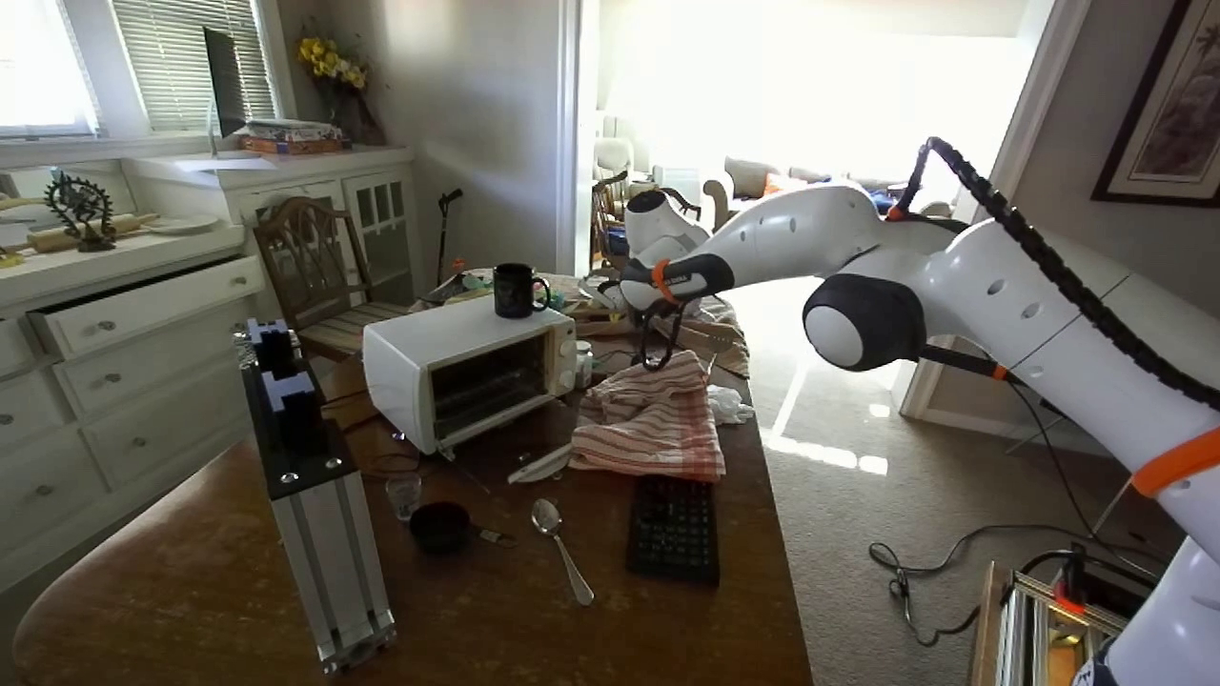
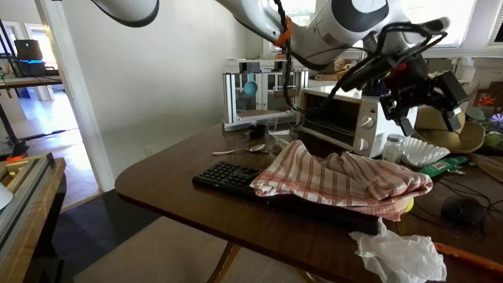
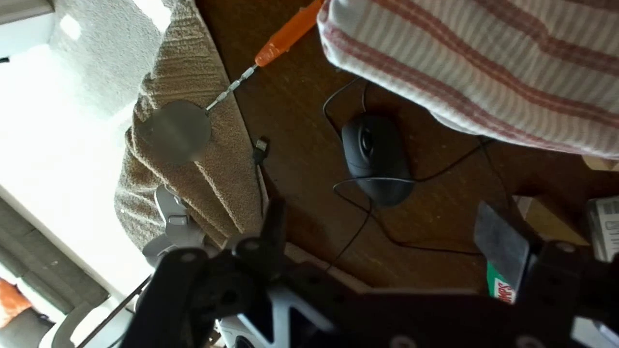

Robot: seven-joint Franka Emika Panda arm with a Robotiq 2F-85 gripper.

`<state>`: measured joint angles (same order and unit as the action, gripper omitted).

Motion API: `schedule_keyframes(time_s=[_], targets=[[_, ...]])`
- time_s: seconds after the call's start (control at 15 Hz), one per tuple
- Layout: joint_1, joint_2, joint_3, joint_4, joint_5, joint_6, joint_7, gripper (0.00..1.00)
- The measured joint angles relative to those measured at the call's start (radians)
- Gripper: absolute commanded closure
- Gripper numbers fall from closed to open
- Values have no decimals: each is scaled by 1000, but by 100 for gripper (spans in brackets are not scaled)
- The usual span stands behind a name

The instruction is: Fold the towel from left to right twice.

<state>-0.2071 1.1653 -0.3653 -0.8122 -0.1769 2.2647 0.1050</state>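
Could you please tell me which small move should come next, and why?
I'd probably ease the open hand toward the towel: the jaws stand apart, empty, and the wrist view shows the towel in an upper corner, beyond the mouse.

The towel (image 3: 478,67), cropped by the wrist view's edge, hides part of the keyboard (image 1: 673,530).

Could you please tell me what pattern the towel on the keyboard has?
The towel has pinkish-red and cream stripes, clearest in the wrist view.
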Motion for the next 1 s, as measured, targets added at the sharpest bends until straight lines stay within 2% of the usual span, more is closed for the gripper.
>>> schedule_keyframes(time_s=[0.27, 0.6, 0.8, 1.0], targets=[[17, -152, 17, -99, 0, -73, -165, 0], [40, -379, 26, -280, 0, -162, -357, 0], [71, -506, 25, -397, 0, -242, -382, 0], [113, -627, 28, -525, 5, -284, -353, 0]])
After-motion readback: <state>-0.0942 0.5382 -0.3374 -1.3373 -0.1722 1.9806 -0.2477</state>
